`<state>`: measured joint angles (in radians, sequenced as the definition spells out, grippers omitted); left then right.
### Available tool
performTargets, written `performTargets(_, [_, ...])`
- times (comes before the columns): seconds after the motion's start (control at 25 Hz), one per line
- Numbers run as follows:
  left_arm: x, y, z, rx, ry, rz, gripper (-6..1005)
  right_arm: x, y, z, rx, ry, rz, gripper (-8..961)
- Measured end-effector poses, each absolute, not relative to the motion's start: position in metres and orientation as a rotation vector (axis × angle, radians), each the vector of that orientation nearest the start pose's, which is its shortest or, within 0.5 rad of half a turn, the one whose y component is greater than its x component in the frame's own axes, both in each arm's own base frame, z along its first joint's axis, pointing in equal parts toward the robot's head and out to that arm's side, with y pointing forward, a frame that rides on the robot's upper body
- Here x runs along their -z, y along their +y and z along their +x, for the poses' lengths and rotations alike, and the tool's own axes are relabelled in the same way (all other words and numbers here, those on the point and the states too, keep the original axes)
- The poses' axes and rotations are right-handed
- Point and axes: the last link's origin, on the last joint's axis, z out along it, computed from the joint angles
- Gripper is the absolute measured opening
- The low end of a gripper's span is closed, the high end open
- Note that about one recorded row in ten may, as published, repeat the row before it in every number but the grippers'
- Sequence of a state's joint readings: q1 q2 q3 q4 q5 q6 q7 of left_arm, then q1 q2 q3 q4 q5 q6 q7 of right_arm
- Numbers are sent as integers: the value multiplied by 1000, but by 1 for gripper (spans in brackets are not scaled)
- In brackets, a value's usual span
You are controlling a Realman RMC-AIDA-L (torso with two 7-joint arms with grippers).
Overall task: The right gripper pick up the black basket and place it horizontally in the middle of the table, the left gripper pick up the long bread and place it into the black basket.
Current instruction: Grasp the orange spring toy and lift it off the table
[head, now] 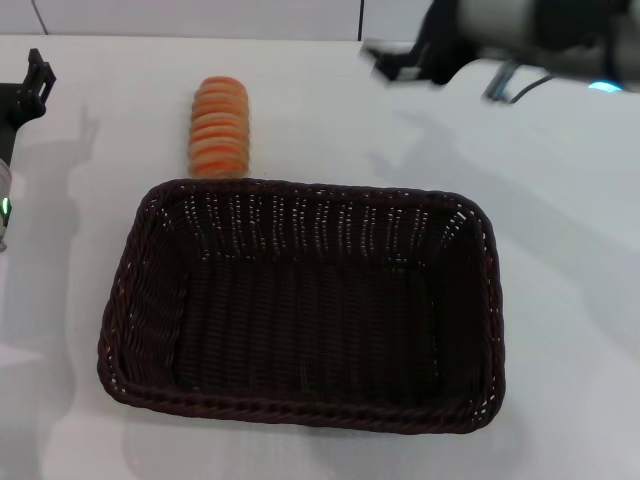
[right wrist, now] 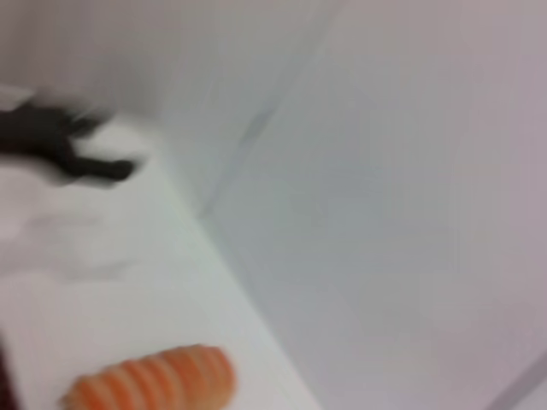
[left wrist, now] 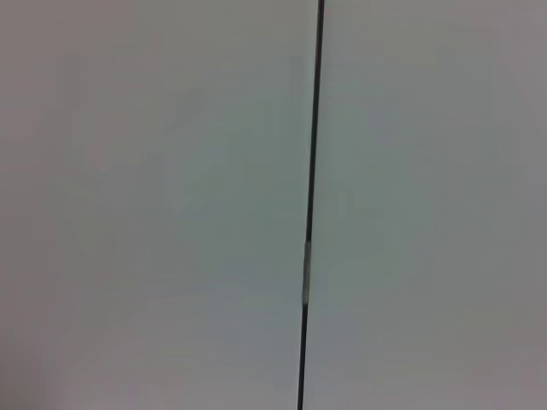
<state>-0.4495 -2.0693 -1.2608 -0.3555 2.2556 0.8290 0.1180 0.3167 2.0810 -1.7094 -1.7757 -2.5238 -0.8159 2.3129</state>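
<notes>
The black basket sits on the white worktop about mid-scene with its long axis running left to right, so the basket part of the task looks done. What remains, as I judge it, is the long bread. It lies on the worktop just beyond the basket's far rim, toward the far-left corner, its long axis pointing near-to-far, crosswise to the basket.

The left gripper hangs at the left edge, level with the loaf and well apart from it, so the bread lies to its right. It holds nothing, and it is open. The right gripper is raised over the far right, blurred, holding nothing visible; it is mostly open, though whether its fingers are still moving cannot be read.

The basket is stiff dark wicker with a braided rim and rounded corners. The loaf is a ridged orange cylinder with pale stripes, likely to roll sideways.
</notes>
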Motion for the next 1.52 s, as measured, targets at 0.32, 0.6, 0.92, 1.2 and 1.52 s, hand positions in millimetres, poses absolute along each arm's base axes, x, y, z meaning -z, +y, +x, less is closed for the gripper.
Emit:
performTargets(0.32, [-18,373,-335,564,-698,-1328,847,-35,317,163,-472,285,-1804,818])
performTargets(0.6, [-20,388,-301,641,-583,-1405,847,-21,276,238,-680,486,-1434,818])
performTargets(0.92, [-13,425,-243,526,-679,-1719,846,-5,233,294,-716,531,-1305,818])
performTargets(1.2, [-3,433,-192,268,-795,-1995,844,-7,212,323,-669,571,-1224,818])
performTargets(1.52, [25,434,-192,88,-863,-2125,838,-11,203,327,-659,532,-1202,817])
